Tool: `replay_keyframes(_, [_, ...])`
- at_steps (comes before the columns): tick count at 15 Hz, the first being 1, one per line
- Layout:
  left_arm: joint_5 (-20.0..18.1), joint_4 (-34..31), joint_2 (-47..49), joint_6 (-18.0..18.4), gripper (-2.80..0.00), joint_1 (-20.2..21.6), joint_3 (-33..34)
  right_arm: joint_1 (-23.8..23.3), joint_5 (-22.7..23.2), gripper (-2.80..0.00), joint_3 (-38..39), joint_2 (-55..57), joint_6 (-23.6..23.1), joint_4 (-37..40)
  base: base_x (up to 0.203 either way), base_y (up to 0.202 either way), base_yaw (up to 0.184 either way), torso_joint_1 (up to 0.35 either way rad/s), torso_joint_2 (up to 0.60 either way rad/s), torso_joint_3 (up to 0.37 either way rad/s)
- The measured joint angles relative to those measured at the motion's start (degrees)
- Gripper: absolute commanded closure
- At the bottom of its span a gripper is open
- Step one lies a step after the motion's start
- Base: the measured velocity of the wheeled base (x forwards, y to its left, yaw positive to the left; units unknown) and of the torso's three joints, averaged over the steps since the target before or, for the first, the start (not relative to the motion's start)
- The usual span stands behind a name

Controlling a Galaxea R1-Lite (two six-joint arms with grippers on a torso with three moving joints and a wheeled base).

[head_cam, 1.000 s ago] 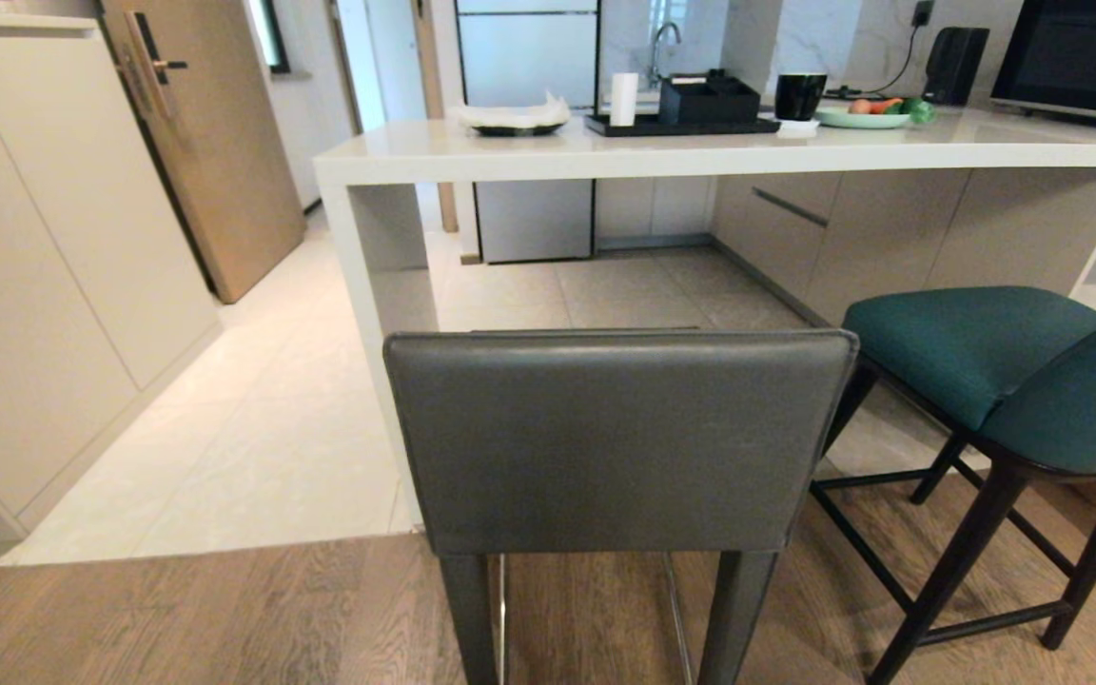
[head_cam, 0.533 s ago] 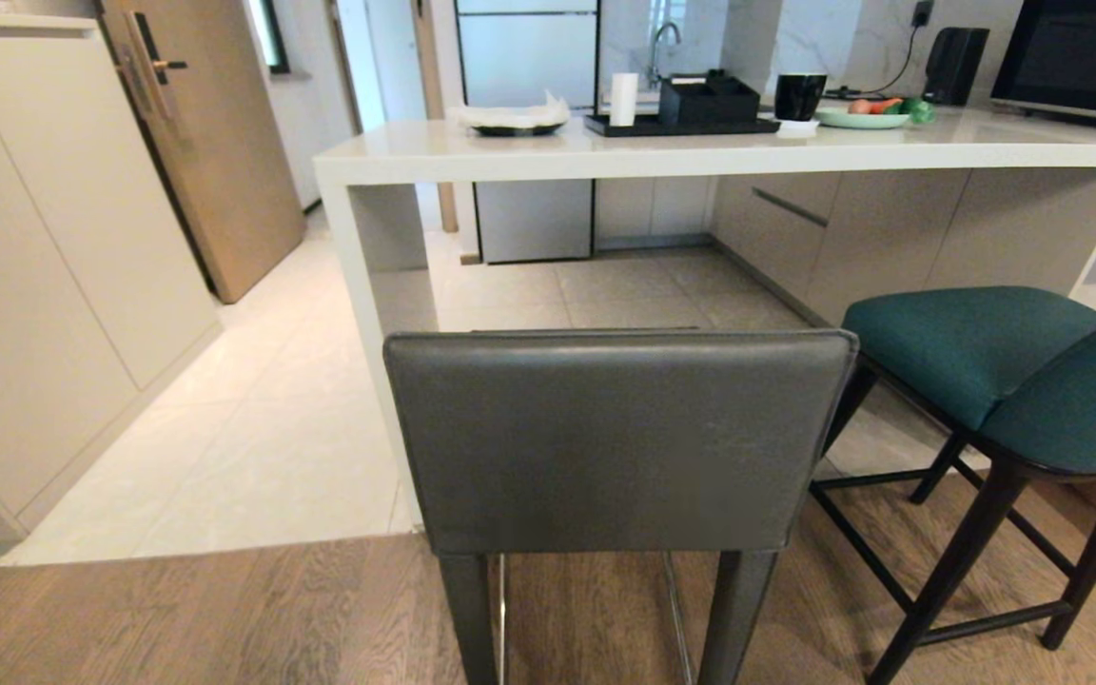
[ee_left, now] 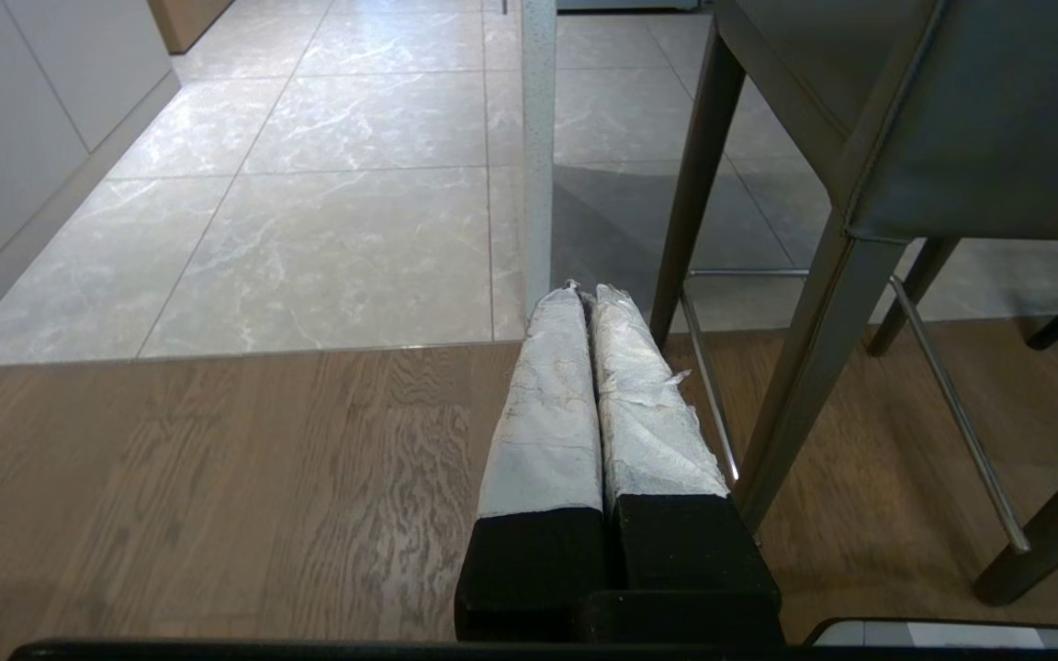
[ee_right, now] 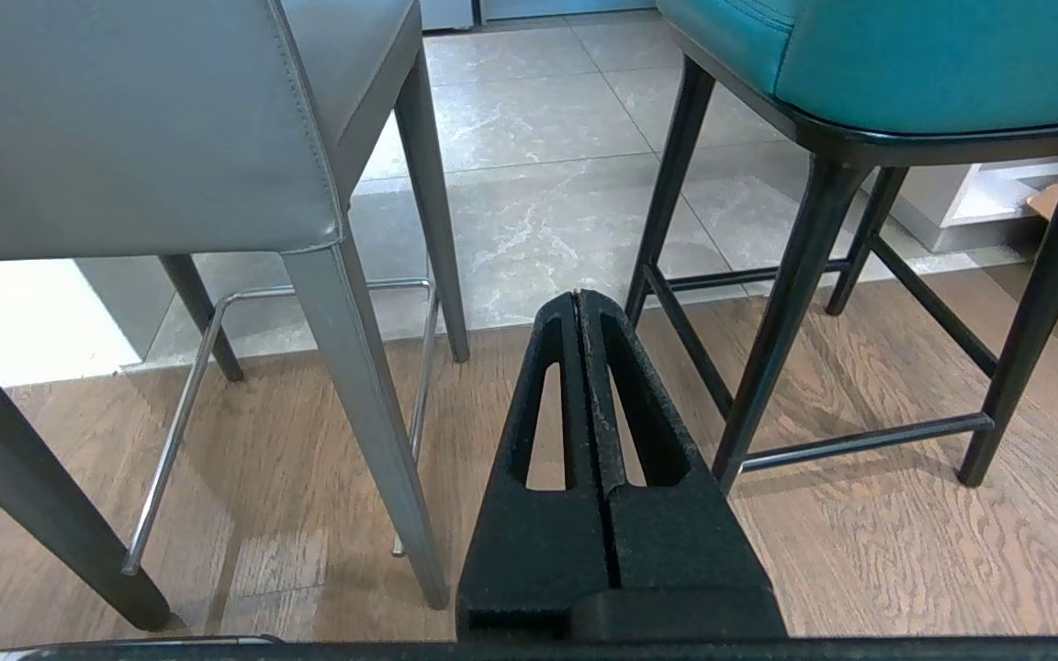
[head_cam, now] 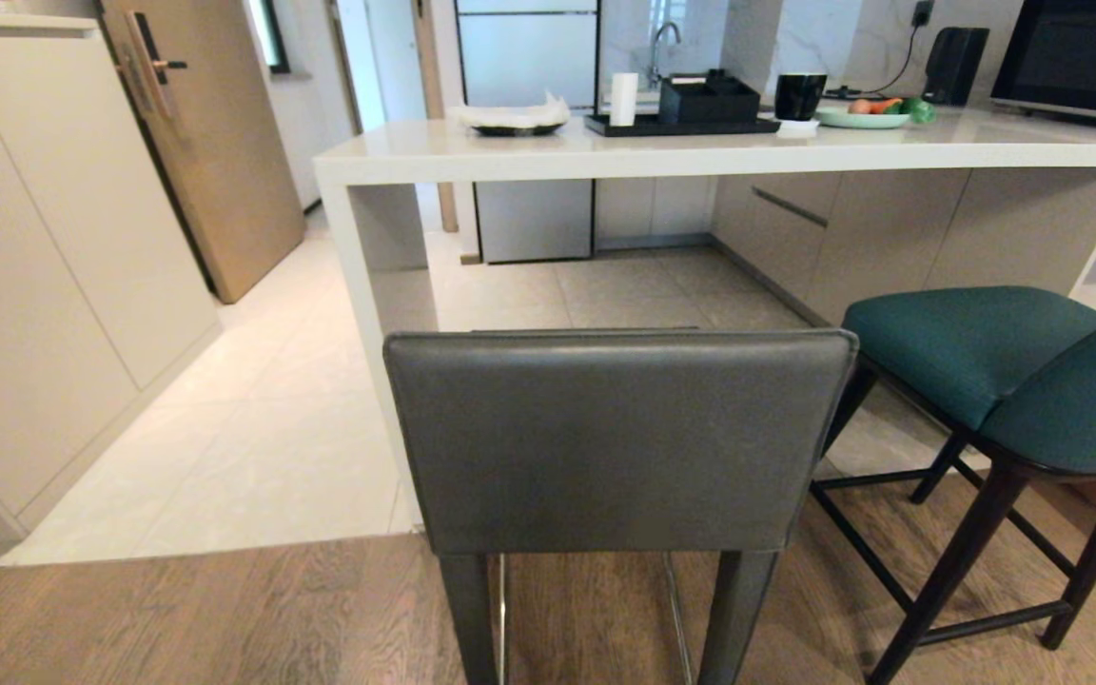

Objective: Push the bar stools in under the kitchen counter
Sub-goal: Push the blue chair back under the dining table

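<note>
The bar stools stand on the wood floor in front of the kitchen counter, and neither is tucked fully beneath it. The grey leather stool is seen from behind in the head view, its low rectangular back turned toward the camera and its seat reaching toward the counter's white end panel. The teal stool is placed just to its right, turned at an angle, with its seat partly under the countertop edge and its curved back pointing away.

On the countertop, a dark tray, a white cup, a black mug, a plate of vegetables and a microwave are set. No brand, label or writing can be read on any of them.

Neither arm is caught by the head camera. In the left wrist view, the left gripper is held low over the wood floor beside the grey stool's metal footrest, its white-wrapped fingers pressed together with nothing between them. In the right wrist view, the right gripper is seen between the two stools, its black fingers likewise closed on nothing.
</note>
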State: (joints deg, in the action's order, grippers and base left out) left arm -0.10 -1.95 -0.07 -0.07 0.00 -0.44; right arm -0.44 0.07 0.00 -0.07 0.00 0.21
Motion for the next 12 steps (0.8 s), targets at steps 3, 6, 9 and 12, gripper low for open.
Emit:
replay_keyframes(3, [0.0,0.0,0.0,0.0,0.0,0.0,0.0,0.0,0.0,0.0,0.0,0.0,0.0,0.0,0.0,0.0,0.0,0.0,0.0,0.0])
replay_keyframes(6, [0.0,0.0,0.0,0.0,0.0,0.0,0.0,0.0,0.0,0.0,0.0,0.0,0.0,0.0,0.0,0.0,0.0,0.0,0.0,0.0])
replay_keyframes(9, [0.0,0.0,0.0,0.0,0.0,0.0,0.0,0.0,0.0,0.0,0.0,0.0,0.0,0.0,0.154,0.0,0.001,0.004,0.0,0.005])
replay_keyframes(12, [0.0,0.0,0.0,0.0,0.0,0.0,0.0,0.0,0.0,0.0,0.0,0.0,0.0,0.0,0.188,0.0,0.001,0.002,0.0,0.002])
